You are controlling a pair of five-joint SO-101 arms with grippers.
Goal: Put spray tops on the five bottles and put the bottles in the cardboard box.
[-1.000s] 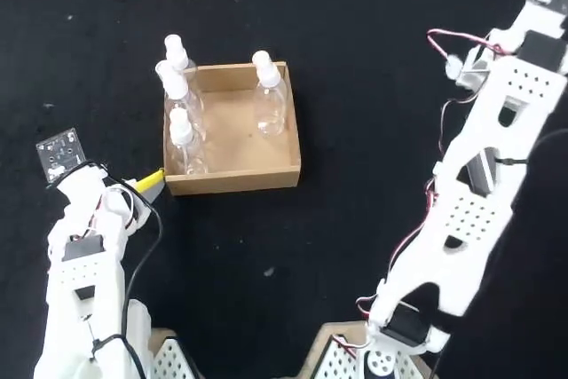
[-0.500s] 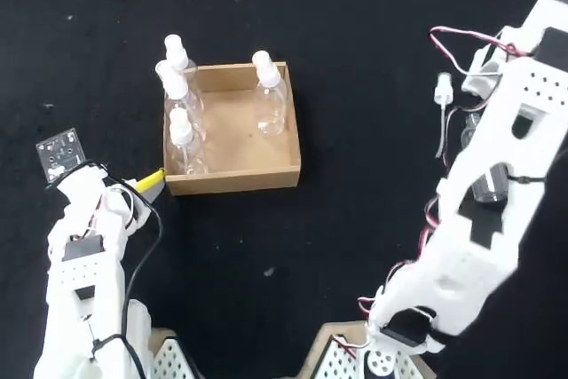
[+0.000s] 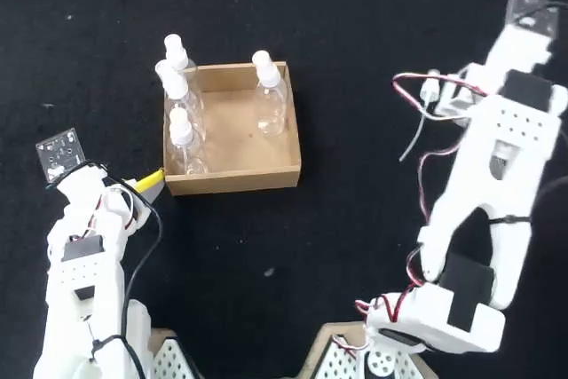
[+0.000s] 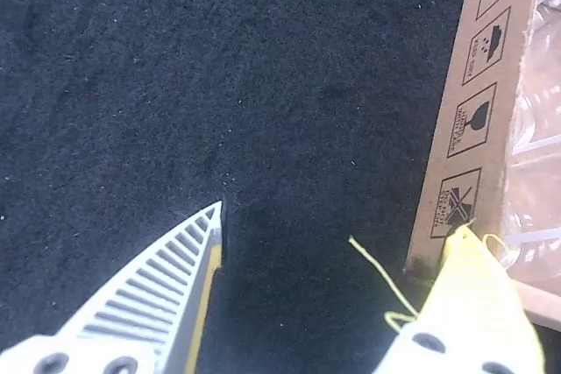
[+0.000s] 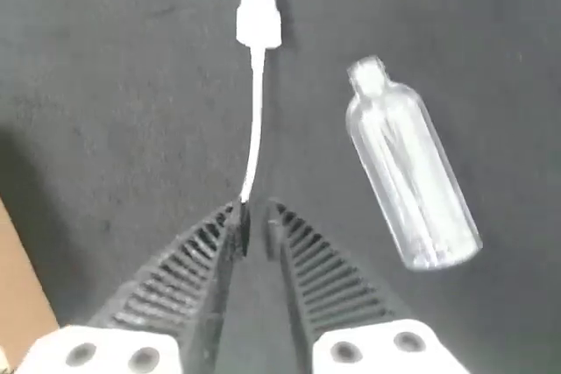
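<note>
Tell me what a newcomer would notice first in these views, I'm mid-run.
Probably the one uncapped bottle lying on its side on the black table beside a loose spray top, with the right pincer clear of the top's tube. Next comes the cardboard box left of centre, with four capped bottles standing at it, three along its left wall and one by the far right corner.

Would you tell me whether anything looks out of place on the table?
Yes: one bottle lies on its side on the black table, uncapped, and a loose spray top lies beside it, not touching it.
</note>
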